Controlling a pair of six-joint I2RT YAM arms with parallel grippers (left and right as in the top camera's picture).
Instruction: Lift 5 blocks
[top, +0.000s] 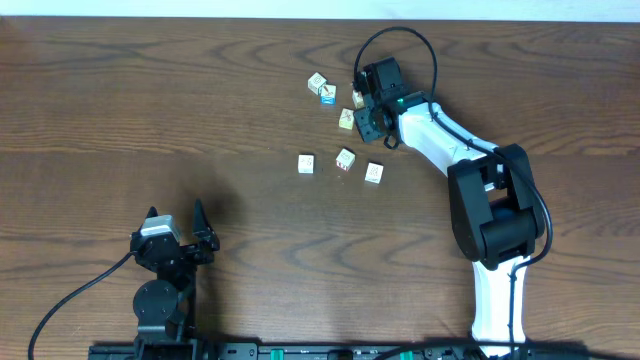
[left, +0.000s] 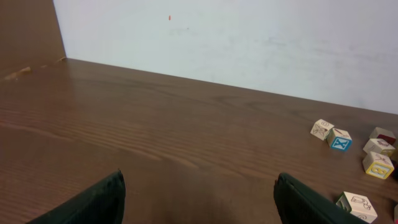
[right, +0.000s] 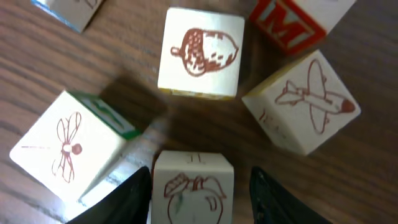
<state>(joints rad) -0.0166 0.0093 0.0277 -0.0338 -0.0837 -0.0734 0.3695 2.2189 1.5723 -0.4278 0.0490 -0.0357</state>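
1. The table is dark wood, and every block in view rests on it. None is raised or carried, so no lift can be counted as done.
2. The right arm is stretched toward the far cluster. The left arm is folded at the near edge, well apart from the blocks.
3. The left claw is spread wide, with nothing between its fingers.
4. The right claw hangs over the cluster, its jaws partly spread on either side of one block. A strip of table is seen between that block and one finger, so a pinch is judged not yet made.
5. The blocks are scattered right of centre on the far half of the table, some beside the right claw and three in a loose row nearer the robot. They are small cream cubes with faint red line prints.
6. The apple block is the one bracketed. Near it are an acorn block, a green-edged dragonfly block and a plane block.
7. The red-lettered cube and the blue-faced cube are judged not to count.
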